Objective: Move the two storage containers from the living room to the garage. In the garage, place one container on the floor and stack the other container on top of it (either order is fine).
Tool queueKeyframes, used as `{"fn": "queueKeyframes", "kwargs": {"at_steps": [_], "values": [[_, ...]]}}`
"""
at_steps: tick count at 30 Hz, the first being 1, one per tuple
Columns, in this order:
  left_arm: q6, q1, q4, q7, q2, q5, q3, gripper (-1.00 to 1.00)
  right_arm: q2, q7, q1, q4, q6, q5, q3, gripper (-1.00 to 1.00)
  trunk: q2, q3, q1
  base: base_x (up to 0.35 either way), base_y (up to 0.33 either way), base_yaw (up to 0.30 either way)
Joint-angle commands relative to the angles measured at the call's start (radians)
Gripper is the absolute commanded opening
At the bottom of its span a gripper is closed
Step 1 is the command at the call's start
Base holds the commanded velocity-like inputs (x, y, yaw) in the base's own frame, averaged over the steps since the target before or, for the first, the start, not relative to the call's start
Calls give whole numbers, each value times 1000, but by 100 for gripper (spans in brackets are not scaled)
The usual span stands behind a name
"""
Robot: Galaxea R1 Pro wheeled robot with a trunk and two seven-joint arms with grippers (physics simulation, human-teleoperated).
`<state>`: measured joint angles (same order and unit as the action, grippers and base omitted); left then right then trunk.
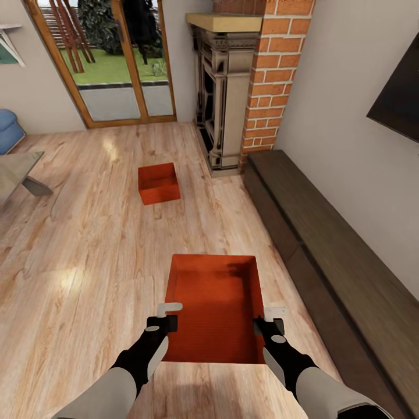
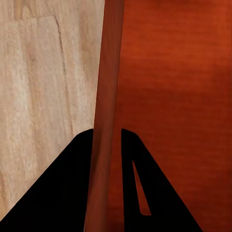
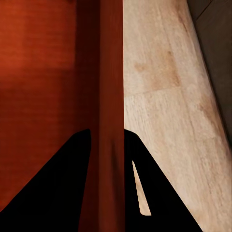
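Wrist views: each end effector (image 2: 106,140) (image 3: 106,140) pinches container (image 1: 214,308) wall.

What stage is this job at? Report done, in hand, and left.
Done: nothing delivered; only the far bin sits on the living room's wood-plank floor.

In hand: the left hand and right hand each straddle a side wall of the near container, one finger inside, one outside.

Left: carry it to the garage, then fetch the far container by the fireplace and stack them.
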<state>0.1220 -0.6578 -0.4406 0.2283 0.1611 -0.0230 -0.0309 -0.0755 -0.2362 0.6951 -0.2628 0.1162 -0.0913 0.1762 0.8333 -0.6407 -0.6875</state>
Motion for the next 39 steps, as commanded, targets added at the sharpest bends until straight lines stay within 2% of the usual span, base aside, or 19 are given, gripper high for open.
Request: {"fn": "queueKeyframes", "kwargs": {"at_steps": [1, 39], "values": [[7, -1, -18, 9, 1, 11, 8, -100, -3, -2, 0, 4, 2, -22, 17, -100, 1, 1, 0, 0, 0, 0], [5, -1, -18, 11, 0, 11, 8, -100, -1, 1, 0, 4, 2, -22, 16, -100, 1, 60, 0, 0, 0, 0]]}}
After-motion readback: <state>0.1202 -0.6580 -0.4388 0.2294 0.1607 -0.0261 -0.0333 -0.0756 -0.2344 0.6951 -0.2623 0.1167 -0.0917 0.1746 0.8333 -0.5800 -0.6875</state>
